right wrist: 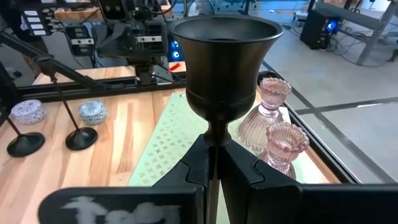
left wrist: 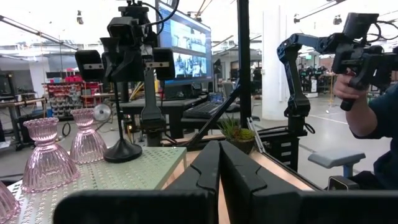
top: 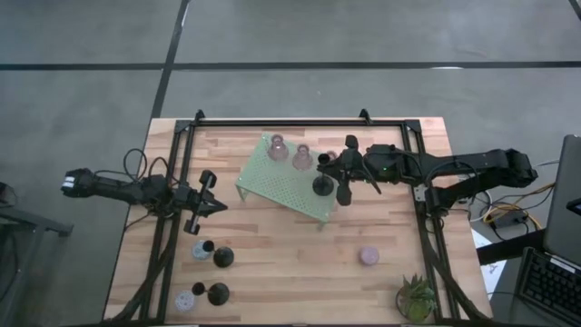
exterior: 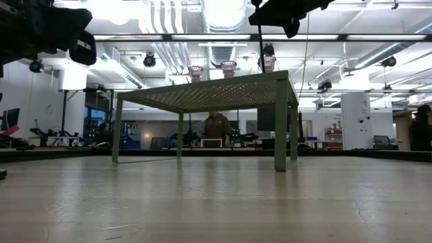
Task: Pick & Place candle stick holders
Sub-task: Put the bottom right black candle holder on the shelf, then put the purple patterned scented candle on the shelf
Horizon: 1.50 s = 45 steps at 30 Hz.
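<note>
The right gripper (top: 338,174) was over the far right part of the green stand (top: 272,187), its fingers pinched on the slim stem of a black holder (right wrist: 222,68). The wrist view showed the stem caught just under the cup, with the cup's mouth opening upward. The holder's round base (left wrist: 122,150) sat on the stand's perforated top, or so near it that I could not tell them apart. Its long axis ran straight up, stem vertical, base down and cup on top.

Just beside it on the stand stood three pink glass holders (top: 277,147), both upright, toward the far edge. So I judged four holders to be on the stand, counting the one in the grip, which had not been let go.

Off the stand, toward the table's near left corner, a group waited: two black holders (top: 222,257) with round bases and two squat pale ones (top: 201,250). One lavender holder (top: 369,256) sat alone out on the table in front of the stand, not far from the plant (top: 417,297). That left about five to move, by my count.

The left gripper (top: 205,203) hung to the left of the stand, fingers pressed together and holding nothing.
</note>
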Available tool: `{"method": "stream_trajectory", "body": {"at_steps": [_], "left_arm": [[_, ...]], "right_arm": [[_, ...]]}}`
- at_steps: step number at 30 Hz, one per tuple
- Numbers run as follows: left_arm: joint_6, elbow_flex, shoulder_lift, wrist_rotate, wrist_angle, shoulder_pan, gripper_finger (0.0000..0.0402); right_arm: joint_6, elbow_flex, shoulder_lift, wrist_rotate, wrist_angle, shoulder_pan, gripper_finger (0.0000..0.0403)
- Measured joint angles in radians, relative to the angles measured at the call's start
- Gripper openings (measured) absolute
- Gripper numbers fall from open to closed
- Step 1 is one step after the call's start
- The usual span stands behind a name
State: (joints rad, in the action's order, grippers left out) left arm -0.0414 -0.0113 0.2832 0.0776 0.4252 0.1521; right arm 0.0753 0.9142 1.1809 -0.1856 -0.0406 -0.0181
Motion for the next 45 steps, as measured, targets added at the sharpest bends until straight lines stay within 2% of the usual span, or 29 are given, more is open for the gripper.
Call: {"method": "stream_trajectory", "body": {"at_steps": [15,32,45], "left_arm": [[0.000,0.000,0.000,0.000,0.000,0.000,0.0016],[0.000,0.000,0.000,0.000,0.000,0.000,0.0016],[0.000,0.000,0.000,0.000,0.000,0.000,0.0016]], "right_arm": [[-0.005,-0.021,-0.001,-0.002,0.014,0.000,0.0023],[-0.008,-0.026,-0.023,-0.001,-0.009,0.000,0.0131],[0.026,-0.033,-0.099,0.002,-0.154,0.000,0.0176]]}}
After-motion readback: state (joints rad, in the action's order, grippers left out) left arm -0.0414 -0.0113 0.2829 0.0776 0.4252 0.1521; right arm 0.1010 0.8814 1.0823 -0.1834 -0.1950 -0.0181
